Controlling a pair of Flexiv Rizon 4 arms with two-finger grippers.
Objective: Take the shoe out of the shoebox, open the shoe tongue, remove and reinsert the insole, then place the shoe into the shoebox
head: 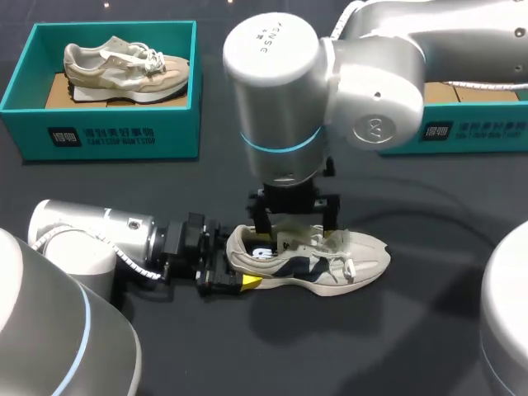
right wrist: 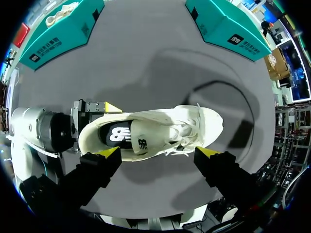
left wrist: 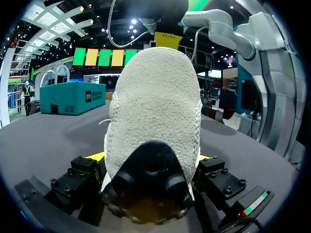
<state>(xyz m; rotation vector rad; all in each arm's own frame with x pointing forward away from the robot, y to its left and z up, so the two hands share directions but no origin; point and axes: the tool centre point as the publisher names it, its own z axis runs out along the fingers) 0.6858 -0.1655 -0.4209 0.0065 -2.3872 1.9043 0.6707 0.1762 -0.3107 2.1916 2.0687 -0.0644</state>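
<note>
A cream shoe [head: 330, 264] with dark side panels lies on its sole in the middle of the black table, toe to the right. My left gripper [head: 239, 264] comes in level from the left and is shut on its heel [left wrist: 155, 111], one yellow tip against each side. My right gripper [head: 295, 227] hangs straight down over the shoe's mouth and stands open, holding nothing. In the right wrist view its fingertips [right wrist: 109, 151] straddle the shoe [right wrist: 160, 131] lengthwise. The dark insole [right wrist: 119, 133] shows inside, with the tongue [right wrist: 143, 143] and laces ahead of it.
A teal shoebox [head: 99, 132] at the back left holds a second beige shoe [head: 124, 70]. Another teal shoebox [head: 470, 132] stands at the back right, partly hidden by my right arm. Bare black table lies around the shoe.
</note>
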